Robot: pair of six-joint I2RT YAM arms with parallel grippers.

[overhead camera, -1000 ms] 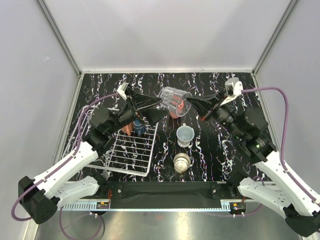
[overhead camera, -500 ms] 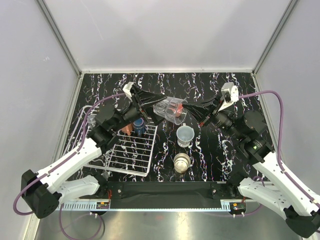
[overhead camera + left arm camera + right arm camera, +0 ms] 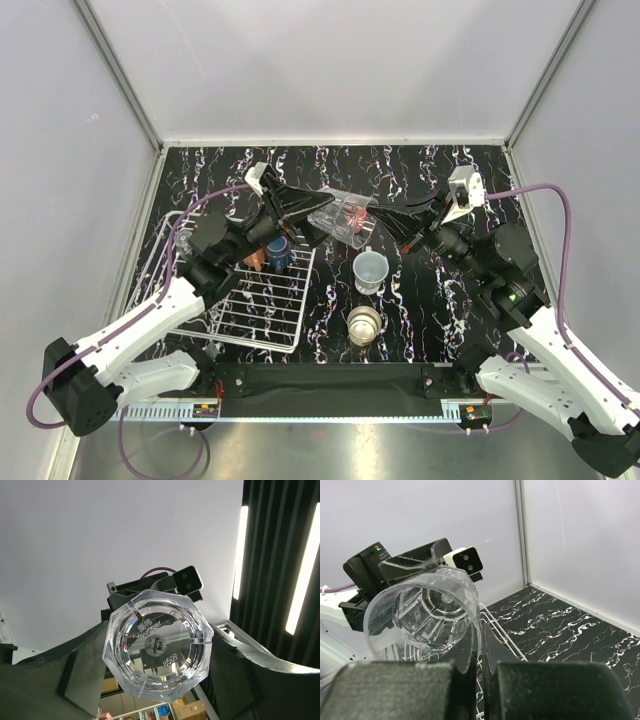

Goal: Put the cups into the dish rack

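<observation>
A clear glass (image 3: 343,219) hangs on its side in the air above the table, between both arms. My right gripper (image 3: 376,213) is shut on its rim; in the right wrist view the thin wall of the glass (image 3: 427,615) sits pinched between the right gripper's (image 3: 482,647) fingers. My left gripper (image 3: 322,220) flanks the glass base, and its fingers are closing in on both sides of the faceted bottom (image 3: 157,645). The white dish rack (image 3: 262,305) lies at lower left with a dark blue cup (image 3: 277,252) and a salmon mug (image 3: 256,258) in it.
A pale mug (image 3: 370,271) and a small beige cup (image 3: 364,324) stand on the black marbled table right of the rack. A coral-red tumbler (image 3: 353,229) shows partly through the raised glass. Grey walls close in the table on three sides.
The right arm moved the glass only slightly. The left gripper rose to the base and narrowed around it. The right gripper stayed shut on the rim.
</observation>
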